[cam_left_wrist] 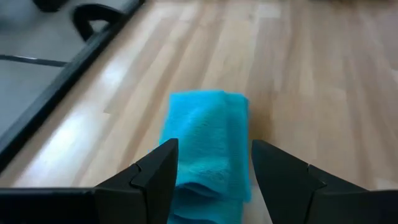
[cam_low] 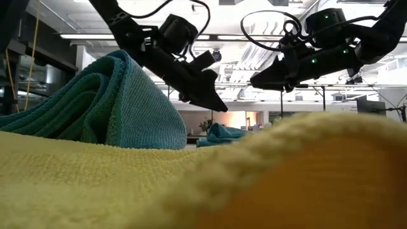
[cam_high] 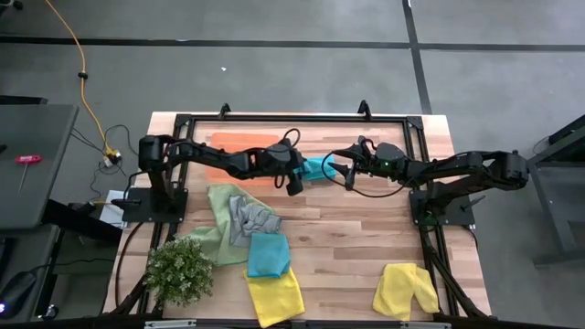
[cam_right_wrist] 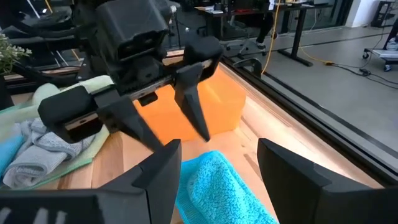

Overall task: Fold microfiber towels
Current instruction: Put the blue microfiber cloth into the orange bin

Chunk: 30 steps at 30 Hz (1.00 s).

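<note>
A pale wooden tabletop (cam_high: 366, 247) in a black frame has bare planks at centre and right. The left pincer (cam_high: 296, 181) hovers open and empty over a folded teal-blue microfiber towel (cam_high: 317, 168) beside the flat orange tray (cam_high: 239, 146). The right pincer (cam_high: 342, 173) faces it, likewise open and empty. Other towels lie nearer the front edge.

arms: black, jointed | cables: black loops | lights: green | hand: two wedge fingers
</note>
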{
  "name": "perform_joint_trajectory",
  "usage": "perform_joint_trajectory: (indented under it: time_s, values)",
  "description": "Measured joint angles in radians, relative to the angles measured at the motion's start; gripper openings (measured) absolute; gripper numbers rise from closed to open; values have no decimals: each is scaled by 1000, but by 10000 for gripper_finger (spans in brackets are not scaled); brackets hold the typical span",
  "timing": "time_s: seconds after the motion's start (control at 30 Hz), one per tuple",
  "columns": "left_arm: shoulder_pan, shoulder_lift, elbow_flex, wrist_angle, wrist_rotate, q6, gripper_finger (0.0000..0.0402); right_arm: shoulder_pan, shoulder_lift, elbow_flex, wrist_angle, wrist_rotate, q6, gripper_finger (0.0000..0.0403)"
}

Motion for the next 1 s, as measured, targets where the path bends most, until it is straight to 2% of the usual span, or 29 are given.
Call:
perform_joint_trajectory:
  time_s: [0.1, 0.2, 0.53, 0.7, 0.9, 1.0]
  values:
    - [0, 0, 0, 45, -83, -54, 195, 0, 0, 0, 1, 0, 5, 204]
    - [3, 0, 0, 75, -117, -71, 195, 0, 0, 0, 1, 0, 5, 204]
    - [13, 96, 6, 151, -64, -63, 187, 0, 0, 0, 9, 0, 25, 204]
    - [16, 173, 74, 129, -68, -66, 134, 0, 0, -1, 18, 0, 25, 204]
    - [13, 234, 153, -14, -70, -62, 24, 0, 0, -1, 21, 0, 26, 204]
    - [14, 242, 162, -42, -68, -68, 9, 0, 0, -1, 22, 0, 28, 204]
